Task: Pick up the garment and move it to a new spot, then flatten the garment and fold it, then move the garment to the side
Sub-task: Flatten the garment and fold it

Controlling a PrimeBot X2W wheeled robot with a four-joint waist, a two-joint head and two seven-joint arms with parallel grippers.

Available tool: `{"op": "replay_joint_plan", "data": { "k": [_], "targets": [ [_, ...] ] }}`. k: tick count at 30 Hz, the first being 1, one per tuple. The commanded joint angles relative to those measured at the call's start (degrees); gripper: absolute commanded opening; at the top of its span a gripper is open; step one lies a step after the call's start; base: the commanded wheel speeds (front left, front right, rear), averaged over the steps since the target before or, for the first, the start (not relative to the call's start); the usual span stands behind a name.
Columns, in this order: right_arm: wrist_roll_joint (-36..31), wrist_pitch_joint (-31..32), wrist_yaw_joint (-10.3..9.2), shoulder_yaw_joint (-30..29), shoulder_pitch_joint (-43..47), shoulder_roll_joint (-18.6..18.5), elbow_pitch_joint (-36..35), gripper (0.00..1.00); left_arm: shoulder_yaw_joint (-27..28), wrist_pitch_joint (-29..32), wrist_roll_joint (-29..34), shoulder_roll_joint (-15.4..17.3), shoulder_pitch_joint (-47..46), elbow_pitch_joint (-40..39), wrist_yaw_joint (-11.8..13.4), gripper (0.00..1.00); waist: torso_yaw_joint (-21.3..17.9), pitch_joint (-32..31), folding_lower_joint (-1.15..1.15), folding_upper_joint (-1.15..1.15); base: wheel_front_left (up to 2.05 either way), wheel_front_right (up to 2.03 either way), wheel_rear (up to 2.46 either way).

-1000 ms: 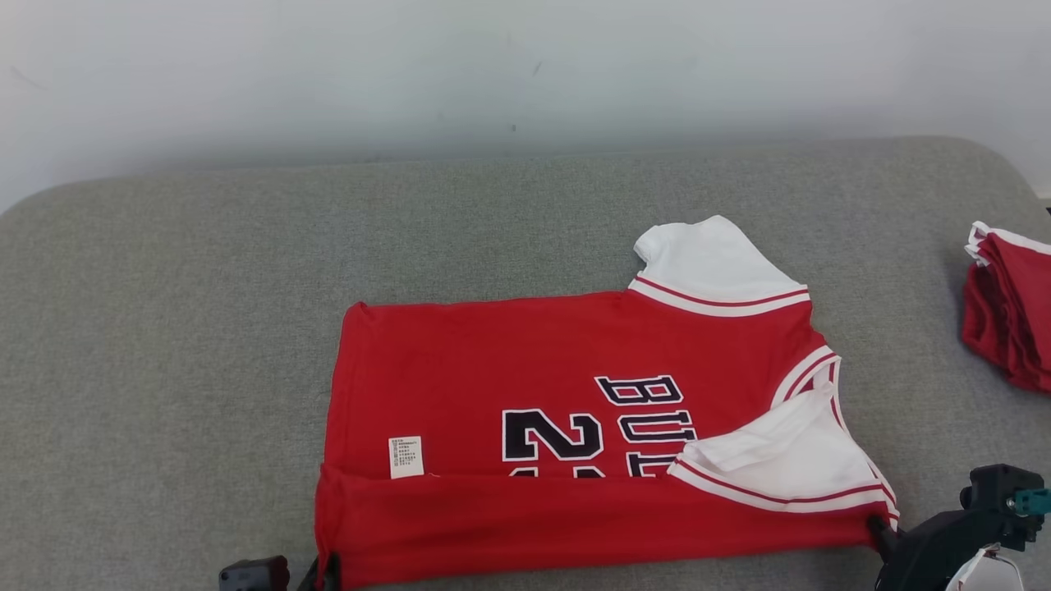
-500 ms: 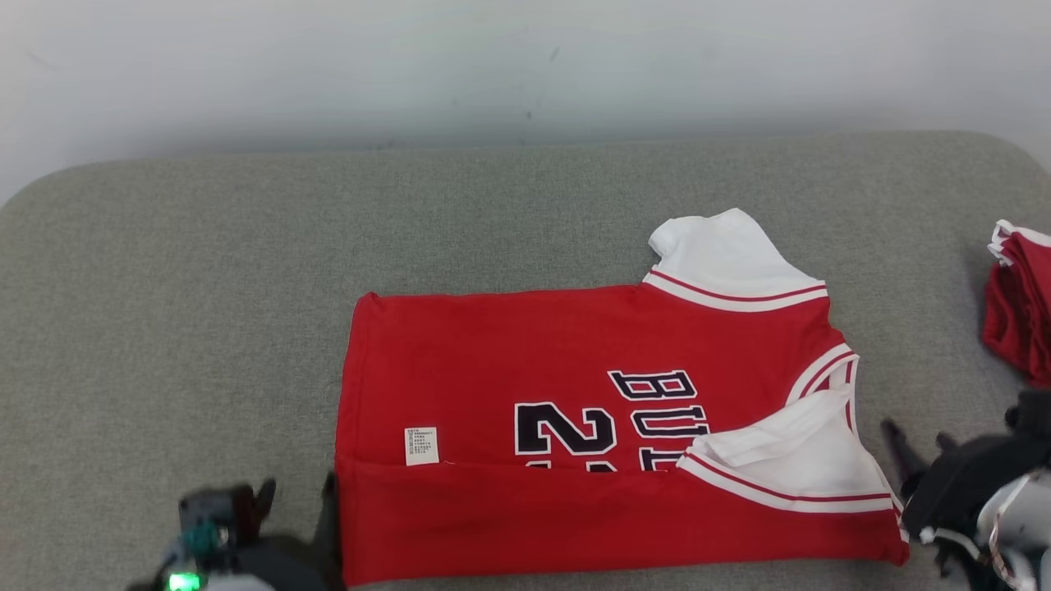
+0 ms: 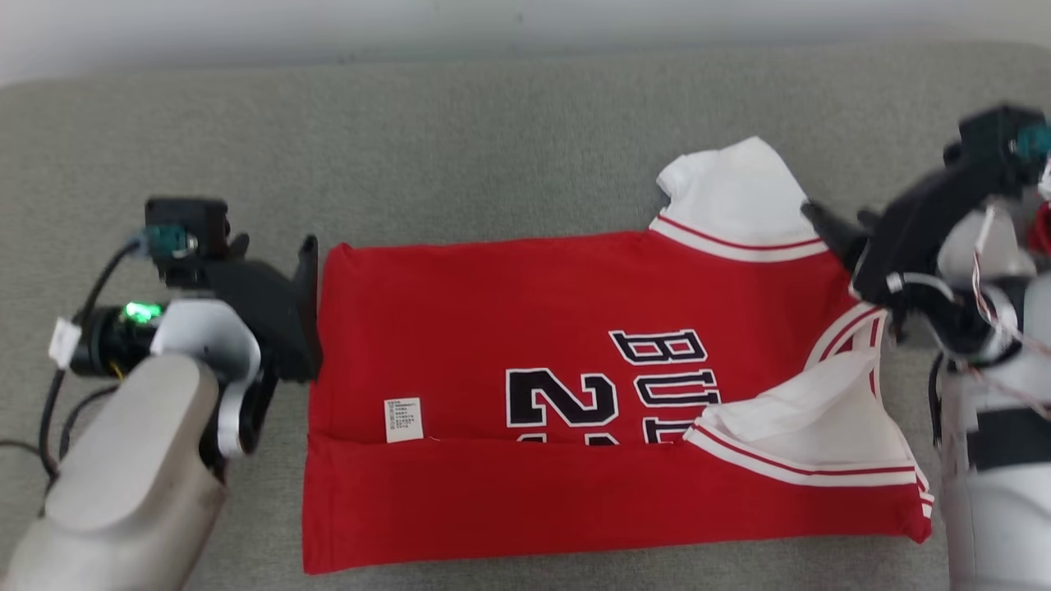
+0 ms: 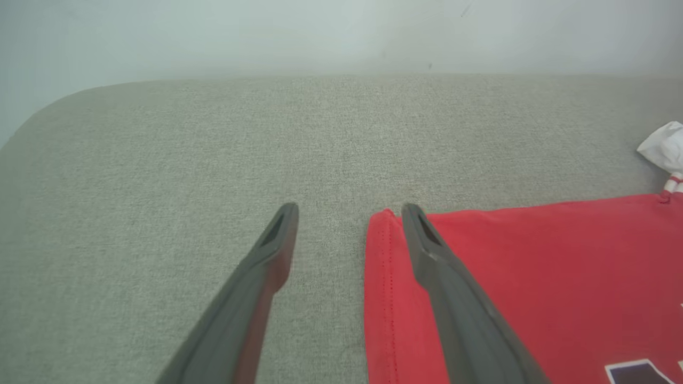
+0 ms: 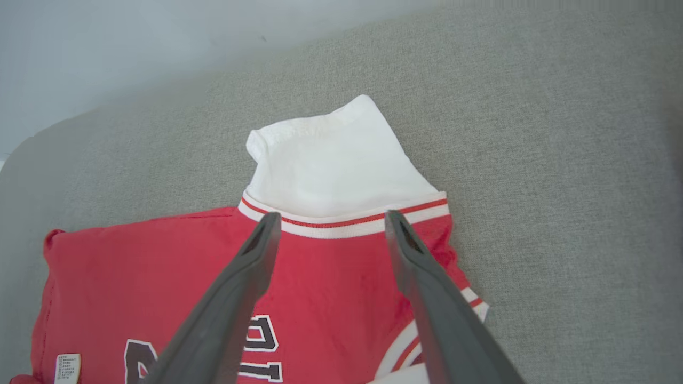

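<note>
A red jersey (image 3: 493,304) with white sleeves and dark lettering lies flat on the grey cushion (image 3: 493,139), its near long edge folded up over the body. My left gripper (image 3: 275,246) is open at the jersey's far left corner. In the left wrist view the gripper (image 4: 349,210) straddles that corner, one finger over the red cloth (image 4: 533,277) and one over bare cushion. My right gripper (image 3: 837,222) is open beside the far white sleeve (image 3: 739,197). In the right wrist view the gripper (image 5: 331,217) hangs over the striped seam under the sleeve (image 5: 331,160).
The other white sleeve (image 3: 821,427) lies folded onto the jersey's right end. A white care label (image 3: 403,419) shows near the fold line. A bit of another red garment (image 3: 1041,234) shows behind my right arm. A pale wall runs along the cushion's far edge.
Both grippers have left the jersey's near corners and moved up to its far corners. The head camera has tilted down, so the whole picture has shifted. The jersey lies as before.
</note>
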Motion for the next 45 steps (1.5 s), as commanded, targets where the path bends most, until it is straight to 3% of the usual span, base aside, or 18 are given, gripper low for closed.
{"op": "replay_joint_plan", "data": {
  "k": [1, 8, 22, 23, 24, 25, 37, 45],
  "targets": [
    [-0.7, -0.2, -0.16, 0.1, -1.1, -0.4, 0.8, 1.0, -0.3, 0.4, 0.3, -0.2, -1.0, 0.7, -0.3, 1.0, -1.7, 3.9, -0.01, -0.01, 0.0, 0.0, 0.0],
    [-2.5, -3.4, -0.16, 1.9, -10.8, -0.6, 9.3, 1.0, -2.5, 2.9, 2.1, -1.0, -8.0, 6.7, -2.1, 1.0, -2.2, 8.0, -0.01, -0.01, 0.0, 0.0, 0.0],
    [-3.7, -8.5, -0.16, 2.3, -14.9, -3.2, 18.0, 1.0, -4.0, 5.3, 0.6, -2.1, -8.3, 9.5, -3.2, 1.0, -0.9, 8.7, -0.01, -0.01, 0.0, 0.0, 0.0],
    [-3.7, -8.7, -0.16, 2.4, -15.2, -3.3, 18.3, 1.0, -4.0, 5.3, 0.5, -2.2, -8.2, 9.4, -3.3, 0.73, -0.8, 8.8, -0.01, -0.01, 0.0, 0.0, 0.0],
    [-3.8, -8.9, -0.16, 2.4, -15.5, -3.4, 18.7, 1.0, -3.8, 4.9, 0.4, -2.2, -8.2, 9.3, -3.3, 0.27, -0.8, 8.9, -0.01, -0.01, 0.0, 0.0, 0.0],
    [-4.0, -9.0, -0.16, 2.5, -15.8, -3.4, 19.1, 1.0, -3.7, 4.6, 0.3, -2.3, -8.2, 9.4, -3.1, 0.0, -0.7, 9.1, -0.01, -0.01, 0.0, 0.0, 0.0],
    [-6.9, -14.8, -0.16, 2.3, -17.8, -3.7, 22.5, 1.0, -3.4, -0.1, 0.4, -4.4, -7.3, 8.7, -1.2, 0.0, 0.4, 11.1, -0.01, -0.01, 0.0, 0.0, 0.0],
    [-10.6, -17.0, -0.16, 3.2, -19.6, -6.0, 25.1, 1.0, -4.5, -2.6, 0.7, -6.6, -5.5, 6.6, -0.5, 0.0, 2.1, 12.8, -0.01, -0.01, 0.0, 0.0, 0.0]
  ]
}}
